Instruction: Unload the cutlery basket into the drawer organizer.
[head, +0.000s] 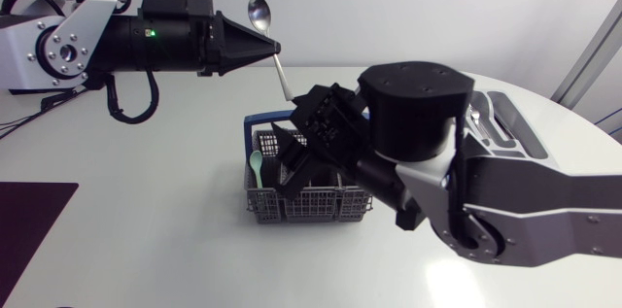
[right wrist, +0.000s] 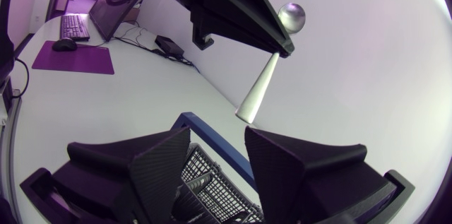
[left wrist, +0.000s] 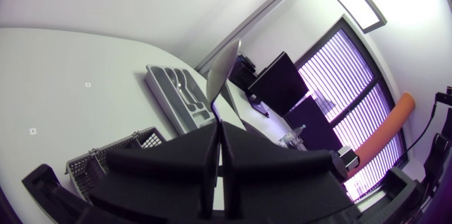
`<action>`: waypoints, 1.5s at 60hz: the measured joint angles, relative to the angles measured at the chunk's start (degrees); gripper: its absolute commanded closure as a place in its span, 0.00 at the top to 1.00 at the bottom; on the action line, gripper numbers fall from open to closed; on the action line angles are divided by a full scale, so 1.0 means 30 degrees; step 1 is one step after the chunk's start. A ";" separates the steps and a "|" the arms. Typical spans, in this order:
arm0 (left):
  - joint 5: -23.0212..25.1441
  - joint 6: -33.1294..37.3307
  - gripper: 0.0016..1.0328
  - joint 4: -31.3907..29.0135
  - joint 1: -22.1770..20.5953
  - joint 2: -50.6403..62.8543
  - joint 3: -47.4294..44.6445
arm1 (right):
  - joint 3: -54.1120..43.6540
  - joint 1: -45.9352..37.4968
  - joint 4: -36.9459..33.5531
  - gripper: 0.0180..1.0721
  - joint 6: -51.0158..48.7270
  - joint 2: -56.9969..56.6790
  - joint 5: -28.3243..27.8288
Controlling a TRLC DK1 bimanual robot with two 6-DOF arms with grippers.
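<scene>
Spoon [head: 259, 14] clamped by its handle in the left claw [head: 276, 50], bowl up, high over the far side of the cutlery basket [head: 309, 213]. Right claw [head: 303, 153] just above the basket, spread wide, gripping nothing. Seen only from the head view: a pale green spoon [head: 255, 164] standing at the basket's left end. Seen best from the left wrist: the grey drawer organizer [left wrist: 157, 83] on the worktop [left wrist: 63, 75] beyond the basket, half hidden overhead by the right arm. Seen from the right wrist: the basket's blue rim [right wrist: 212, 136] just ahead of the parted fingers [right wrist: 159, 167].
</scene>
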 measured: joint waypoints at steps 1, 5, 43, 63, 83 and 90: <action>-0.0058 0.0117 0.03 0.0000 -0.0058 -0.0080 0.0000 | 0.0000 -0.0175 -0.0335 0.60 0.0146 -0.0262 -0.0262; -0.0168 0.0481 0.03 -0.0080 -0.0291 -0.0328 -0.0087 | 0.0007 -0.0743 -0.1217 0.60 0.0699 -0.0845 -0.1049; -0.6601 0.4473 0.03 -0.0962 -0.3512 -0.1916 -0.1486 | 0.2266 -0.3606 -0.7548 0.48 0.5821 -0.2477 -0.6659; -0.7920 0.4889 0.03 -0.0663 -0.4320 -0.1909 -0.1741 | 0.3060 -0.3774 -0.7898 0.42 0.6674 -0.2484 -0.7482; -0.8502 0.4896 0.03 -0.0561 -0.4641 -0.1894 -0.1749 | 0.4284 -0.3738 -0.8583 0.13 0.7570 -0.0911 -0.7657; -0.8524 0.4896 0.03 -0.0437 -0.4648 -0.1894 -0.1807 | 0.4422 -0.3767 -0.8910 0.08 0.7963 -0.0685 -0.8007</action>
